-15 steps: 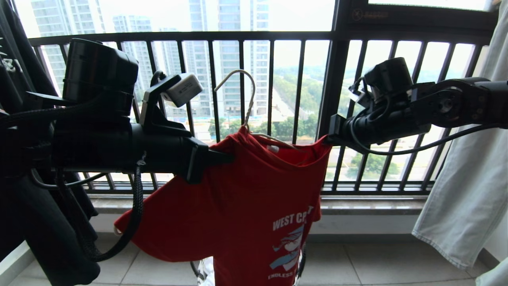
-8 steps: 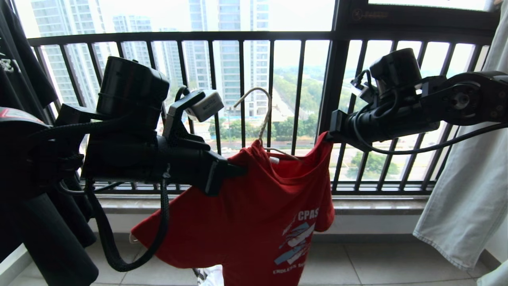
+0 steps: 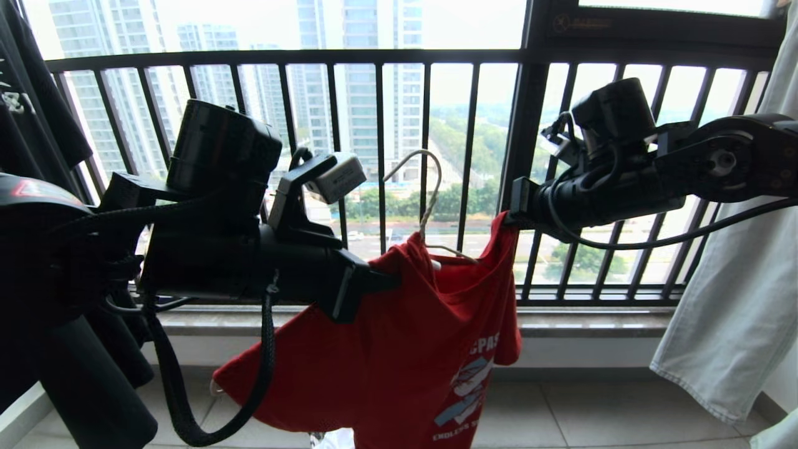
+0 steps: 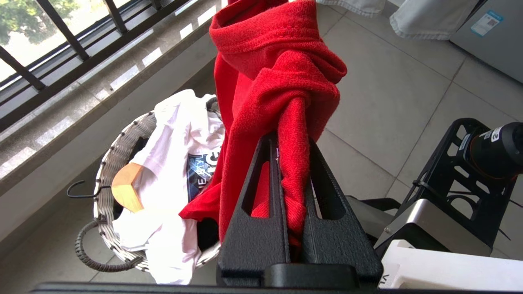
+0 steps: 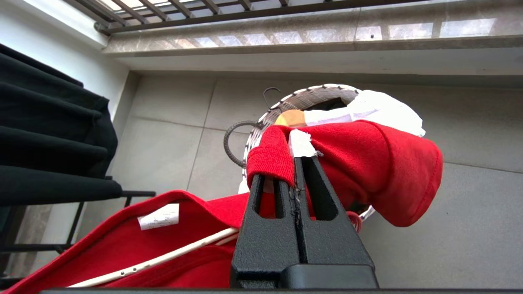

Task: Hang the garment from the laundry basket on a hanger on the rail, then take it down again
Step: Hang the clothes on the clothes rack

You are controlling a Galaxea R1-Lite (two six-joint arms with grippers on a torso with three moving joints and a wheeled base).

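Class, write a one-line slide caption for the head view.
Left gripper and right gripper hold a red printed T-shirt with a cream wire hanger before a black balcony railing.

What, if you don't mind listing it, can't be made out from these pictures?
- Rail: in no view, above the head view's top edge; the hanger hook ends in open air.
- Hanger's arms: head view, inside the red T-shirt; only one stretch shows in the right wrist view.
- Shirt lettering: head view, folded and cut by the bottom edge.
- Basket contents: left wrist view, under a white shirt.
- Left end effector pads: buried in cloth.
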